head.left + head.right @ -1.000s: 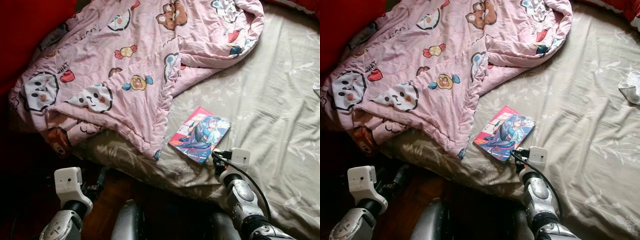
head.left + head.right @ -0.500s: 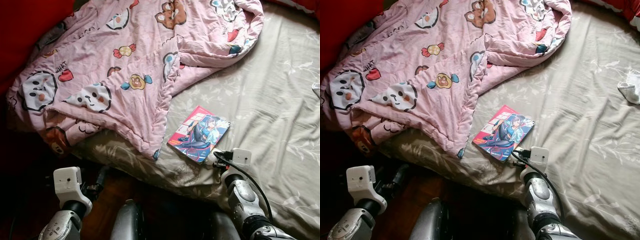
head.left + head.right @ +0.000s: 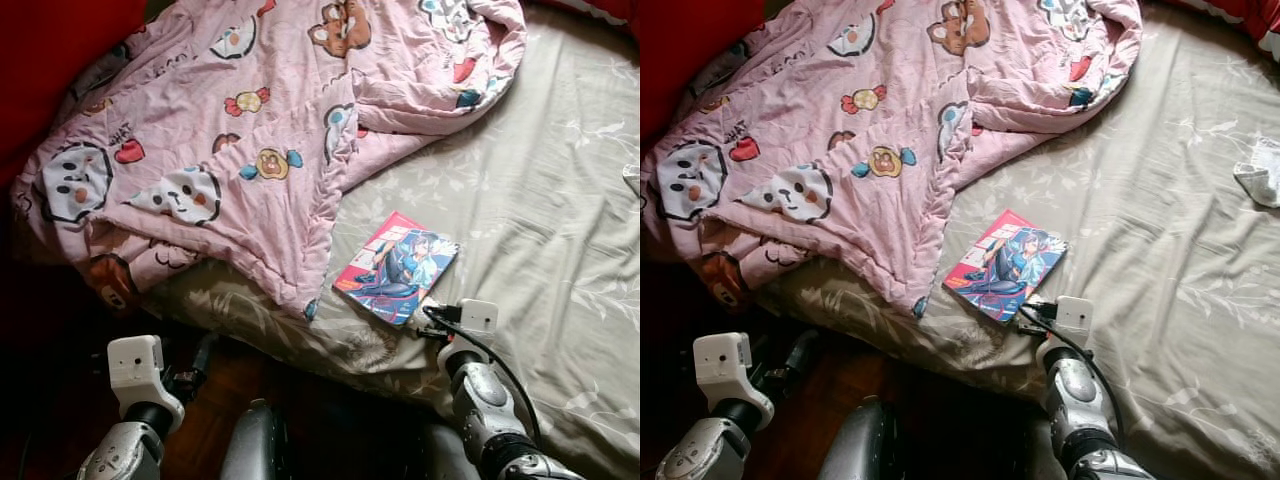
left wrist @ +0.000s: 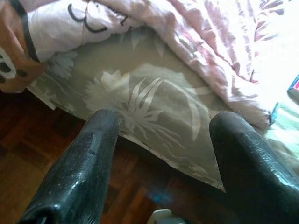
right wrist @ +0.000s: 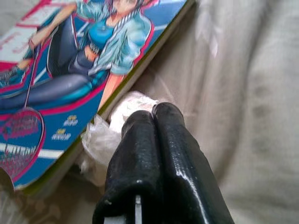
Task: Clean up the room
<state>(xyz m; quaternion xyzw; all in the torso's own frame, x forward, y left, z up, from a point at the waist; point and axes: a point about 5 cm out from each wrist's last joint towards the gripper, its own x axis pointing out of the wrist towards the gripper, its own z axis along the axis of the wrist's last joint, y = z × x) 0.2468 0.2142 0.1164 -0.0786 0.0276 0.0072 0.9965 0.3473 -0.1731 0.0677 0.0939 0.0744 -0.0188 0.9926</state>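
Bed [image 3: 560, 200] with beige floral sheet; pink quilt [image 3: 250, 130] with cartoon animals, candies and hearts is bunched over its far-left part, one corner drooping toward the near edge. Small dark lettering on the quilt near a red heart, too small to read.

Book [image 3: 396, 267] lies flat on the sheet close to the near edge, just right of the quilt's hanging corner, not touching it. Cover shows an illustrated figure in a teal top and dark pants on blue, with a pink border. In the right wrist view there are white bands with red characters along one cover edge and small yellow marks lower down, none readable.

Right gripper [image 5: 156, 116] rests at the book's near corner, fingers pressed together with no gap, tips against a crumpled white scrap [image 5: 105, 135] wedged beside the book's edge. Whether the tips pinch the scrap can't be told. From the head view the right arm reaches up over the near edge of the bed.

Left gripper [image 4: 163, 130] hangs below the near edge, fingers [image 4: 91, 158] spread wide, holding nothing, over the wooden floor [image 4: 28, 158]; sheet hem and quilt edge in front of it.

White cloth [image 3: 1260, 172] sits at the bed's far-right edge, well apart from the book.
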